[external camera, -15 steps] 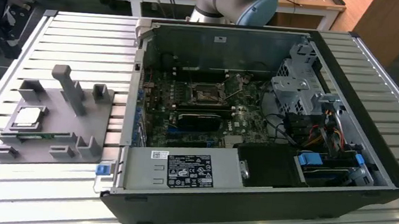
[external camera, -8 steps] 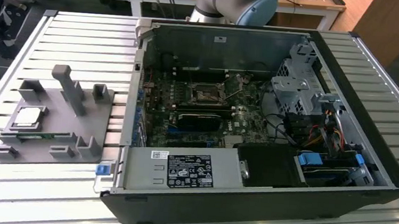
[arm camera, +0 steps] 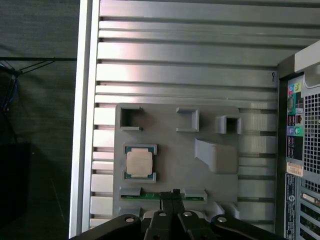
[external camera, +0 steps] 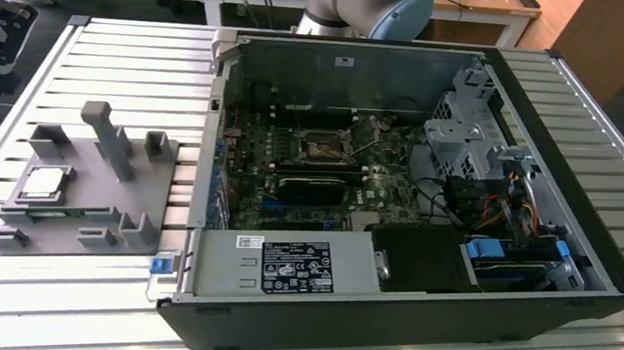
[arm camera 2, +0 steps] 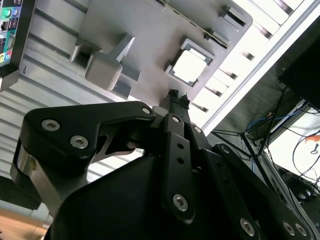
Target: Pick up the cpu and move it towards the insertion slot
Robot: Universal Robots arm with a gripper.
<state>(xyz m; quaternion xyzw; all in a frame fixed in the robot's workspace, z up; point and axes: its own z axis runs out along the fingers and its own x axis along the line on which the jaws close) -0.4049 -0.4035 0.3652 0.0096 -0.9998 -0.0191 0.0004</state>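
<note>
Way over on the exterior view's left, the cpu [external camera: 44, 183] sits in its grey tray [external camera: 82, 194]; the gripper [arm camera: 175, 192] hangs above, slightly offset, jaws together, empty.

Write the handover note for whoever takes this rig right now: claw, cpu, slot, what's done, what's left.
Claw: shut on nothing, above the grey fixture, tips by the green memory stick in the first wrist view.
Cpu: lying in its square pocket on the fixture, apart from the claw.
Insertion slot: on the board inside the open computer case, in the exterior view.
Done: nothing of the pick yet.
Left: cpu not yet gripped, lifted or moved toward the slot.
</note>
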